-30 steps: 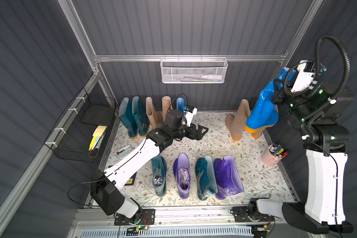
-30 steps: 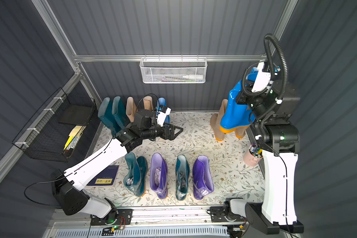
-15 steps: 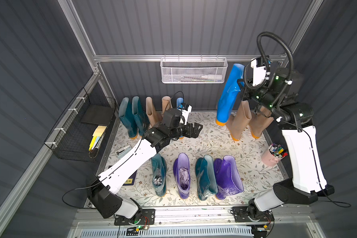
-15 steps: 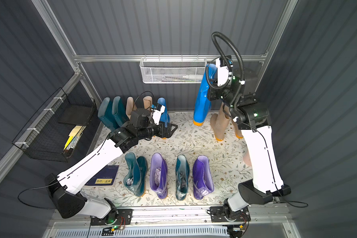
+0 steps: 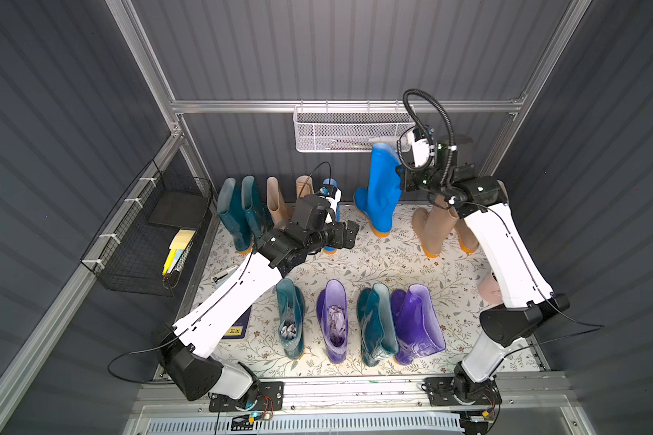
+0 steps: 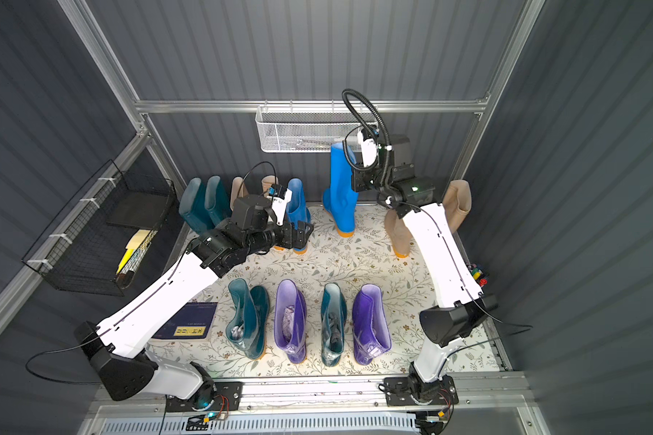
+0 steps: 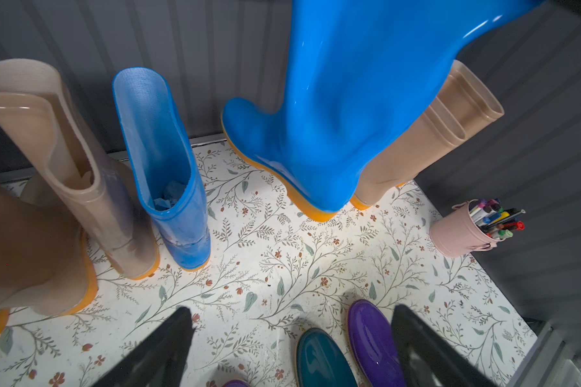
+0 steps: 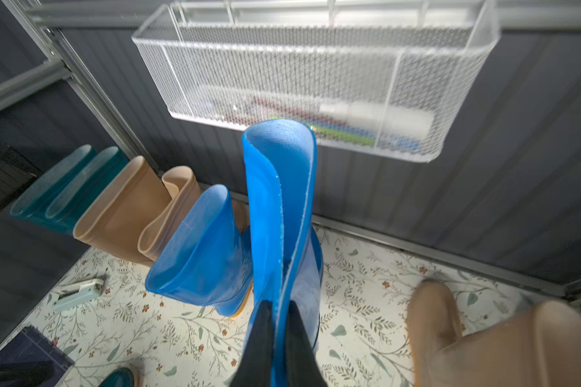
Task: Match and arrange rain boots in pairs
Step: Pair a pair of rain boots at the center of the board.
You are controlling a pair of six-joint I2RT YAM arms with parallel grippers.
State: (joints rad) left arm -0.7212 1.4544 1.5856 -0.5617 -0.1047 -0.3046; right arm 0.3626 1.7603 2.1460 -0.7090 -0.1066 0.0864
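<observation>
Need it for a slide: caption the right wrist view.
Right gripper shut on the rim of a bright blue boot, beside its mate, below a mesh basket.

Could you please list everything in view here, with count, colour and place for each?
Teal boots: four, dark teal; two back left, two front row.
Beige boots: four, beige; two beside back teal pair, two back right.
Blue boots: two, bright blue; one standing back, one held.
Purple boots: two, purple; front row.
Cup of markers: one, pink; mat's right edge.
Mesh basket: one, white; back wall.
Wire basket: one, black; left wall.
Stapler: one, pale; mat, left.
Booklet: one, dark blue; front left.
Mat: one, floral; floor.
Left gripper: black, open, above mat.
Right gripper: black, shut on blue boot cuff.
</observation>
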